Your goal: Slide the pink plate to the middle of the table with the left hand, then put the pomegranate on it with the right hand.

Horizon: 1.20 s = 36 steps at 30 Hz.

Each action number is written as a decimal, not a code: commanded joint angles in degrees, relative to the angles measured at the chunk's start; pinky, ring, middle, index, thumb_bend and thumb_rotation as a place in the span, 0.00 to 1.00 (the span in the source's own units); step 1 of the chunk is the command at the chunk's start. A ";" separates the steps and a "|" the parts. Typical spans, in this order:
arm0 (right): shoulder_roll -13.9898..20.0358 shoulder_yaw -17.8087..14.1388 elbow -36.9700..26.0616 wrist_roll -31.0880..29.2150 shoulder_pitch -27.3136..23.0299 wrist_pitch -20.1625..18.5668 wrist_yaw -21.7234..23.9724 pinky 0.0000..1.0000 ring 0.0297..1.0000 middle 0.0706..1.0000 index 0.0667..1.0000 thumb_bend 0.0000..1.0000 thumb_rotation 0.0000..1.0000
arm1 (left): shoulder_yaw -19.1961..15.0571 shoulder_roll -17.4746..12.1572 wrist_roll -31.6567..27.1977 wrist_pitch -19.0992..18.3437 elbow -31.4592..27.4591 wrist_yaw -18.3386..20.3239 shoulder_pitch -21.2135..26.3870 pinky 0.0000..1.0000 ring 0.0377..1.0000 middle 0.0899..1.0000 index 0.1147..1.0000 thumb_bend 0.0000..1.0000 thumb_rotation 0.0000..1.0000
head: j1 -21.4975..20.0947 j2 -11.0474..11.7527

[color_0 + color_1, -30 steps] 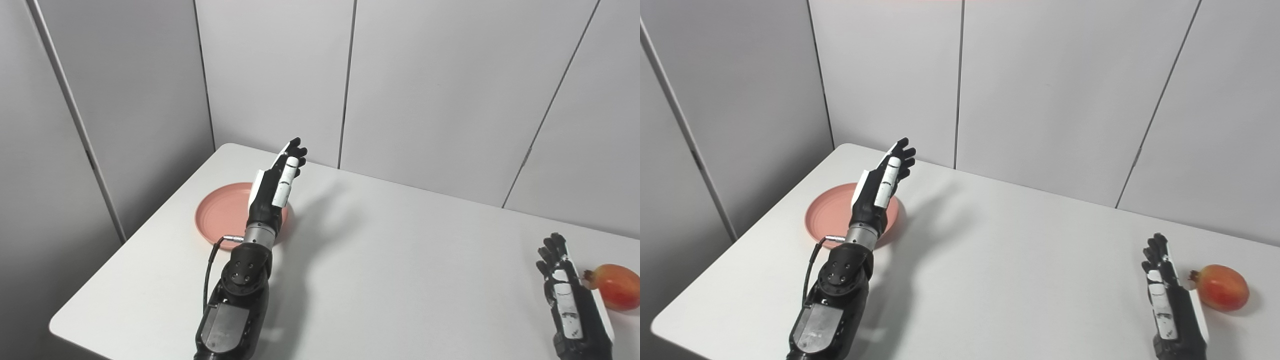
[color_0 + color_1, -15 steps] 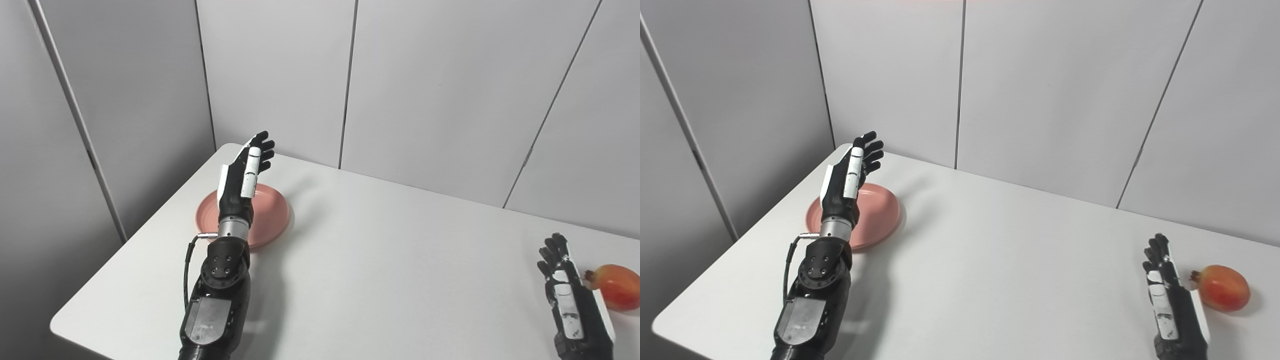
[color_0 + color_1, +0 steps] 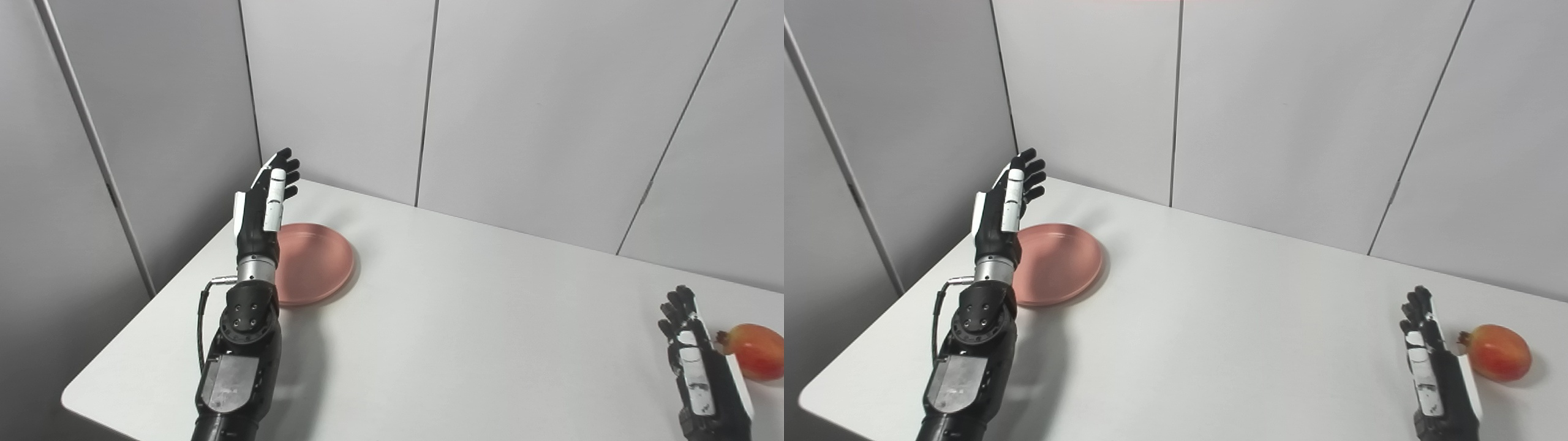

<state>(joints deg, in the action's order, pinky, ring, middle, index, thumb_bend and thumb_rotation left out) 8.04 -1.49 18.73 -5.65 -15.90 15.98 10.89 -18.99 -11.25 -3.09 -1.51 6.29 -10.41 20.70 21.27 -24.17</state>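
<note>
So far, little of the task looked done. The pink plate (image 3: 312, 263) lay flat near the far left corner of the worktop (image 3: 459, 343), well short of its middle. Just left of the plate, the left hand (image 3: 260, 205) was raised above the worktop, its fingers (image 3: 285, 171) spread straight and holding nothing; it appeared clear of the plate, though contact at the rim could not be ruled out. Far to the right of the plate, the pomegranate (image 3: 1497, 352) sat near the worktop's right edge. The right hand (image 3: 1430, 361) rested just beside the fruit, fingers extended and empty, apparently not touching it. By my judgement, both the slide and the placing were left to do.
</note>
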 commanded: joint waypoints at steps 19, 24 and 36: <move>-0.33 -0.05 1.62 -0.89 2.57 1.37 0.45 1.00 1.00 1.00 1.00 0.57 0.94 | -2.18 -7.63 -3.05 -0.49 2.29 1.55 -1.56 0.84 0.86 0.86 0.84 0.68 1.00 | 0.71 0.20; -0.39 -0.13 0.90 -1.57 2.74 0.62 0.65 1.00 1.00 1.00 1.00 0.56 0.93 | -3.20 -8.00 -3.94 -0.60 4.38 1.34 -1.42 0.83 0.86 0.86 0.84 0.69 1.00 | 0.87 -0.02; -0.64 -0.02 0.29 -1.26 2.90 -0.01 0.01 1.00 1.00 1.00 1.00 0.59 0.93 | -4.01 -9.57 -4.52 2.16 10.98 1.74 -0.81 0.85 0.88 0.87 0.85 0.73 1.00 | 0.87 -0.17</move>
<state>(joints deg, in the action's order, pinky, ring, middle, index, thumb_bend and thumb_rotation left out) 8.10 -1.60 17.72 -6.41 -15.35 15.91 10.92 -23.08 -18.49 -7.95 -2.23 18.40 -9.18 17.44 22.06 -24.26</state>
